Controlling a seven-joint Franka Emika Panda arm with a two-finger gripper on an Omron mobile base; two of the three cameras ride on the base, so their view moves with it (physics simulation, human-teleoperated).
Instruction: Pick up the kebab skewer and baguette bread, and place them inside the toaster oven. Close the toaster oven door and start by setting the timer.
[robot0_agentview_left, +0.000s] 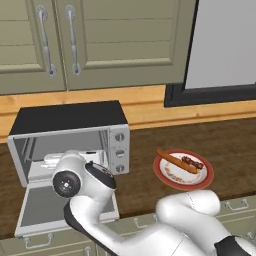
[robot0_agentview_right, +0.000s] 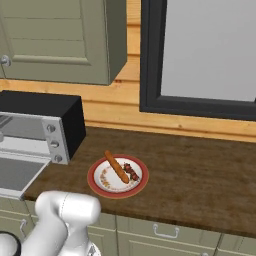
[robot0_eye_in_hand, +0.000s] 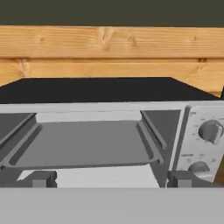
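I judge that I am at the very start of the loading step: the toaster oven (robot0_agentview_left: 70, 145) stands on the wooden counter (robot0_agentview_right: 200, 170) with its door (robot0_agentview_left: 65, 207) already dropped flat toward me, and nothing has gone inside yet. In my hand view I look straight into the cavity, where a bare grey tray (robot0_eye_in_hand: 85, 144) sits on its rails, with the knobs (robot0_eye_in_hand: 211, 131) in their column at the right of the opening. My gripper (robot0_eye_in_hand: 107, 179) is spread as wide as it goes, the two dark fingertips (robot0_eye_in_hand: 41, 178) standing far apart at the bottom of that view, and it holds nothing and touches nothing; it hangs just in front of the open mouth of the oven, above the lowered door. Both foods are on the red-rimmed plate (robot0_agentview_right: 97, 187), which sits on the counter to the right of the oven and apart from it. The baguette bread (robot0_agentview_right: 116, 167) lies slantwise across the plate, and the kebab skewer (robot0_agentview_right: 131, 171) lies just beside it on the side away from the oven; from here I cannot tell whether the two touch. The next move, as I see it, calls for swinging away from the oven toward the plate, coming down over one of the two pieces with the jaws lined up across its narrow width, and taking care not to nudge its neighbour or catch the plate rim as I close.
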